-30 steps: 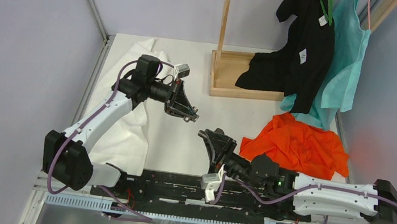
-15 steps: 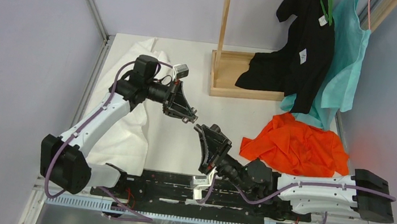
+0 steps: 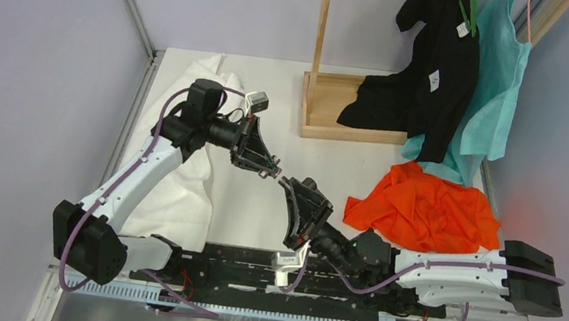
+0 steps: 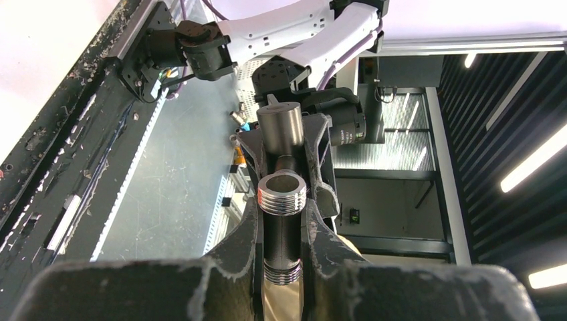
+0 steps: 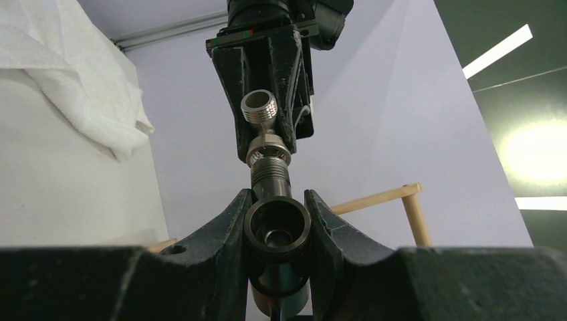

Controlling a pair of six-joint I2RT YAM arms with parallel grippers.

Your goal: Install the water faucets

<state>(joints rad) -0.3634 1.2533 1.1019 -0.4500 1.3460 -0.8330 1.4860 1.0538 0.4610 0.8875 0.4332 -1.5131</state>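
Once swung in from near right, right gripper [image 3: 289,185] clamped on larger fitting [image 5: 276,227], end to end with threaded fitting [image 4: 281,221] pinched tight in left gripper [image 3: 272,173], mid-air over table [image 3: 347,160] centre; contact or small gap, cannot tell; aligned for screwing together, not yet joined

Top view: the water faucets [image 3: 281,178], between the left gripper [image 3: 272,172] and right gripper [image 3: 289,185], are too small to resolve. Right wrist view: the lower end of the dark fitting [image 5: 276,231] is hidden between the fingers [image 5: 226,234]; its joint with the silver-ended fitting [image 5: 266,150] is indistinct.
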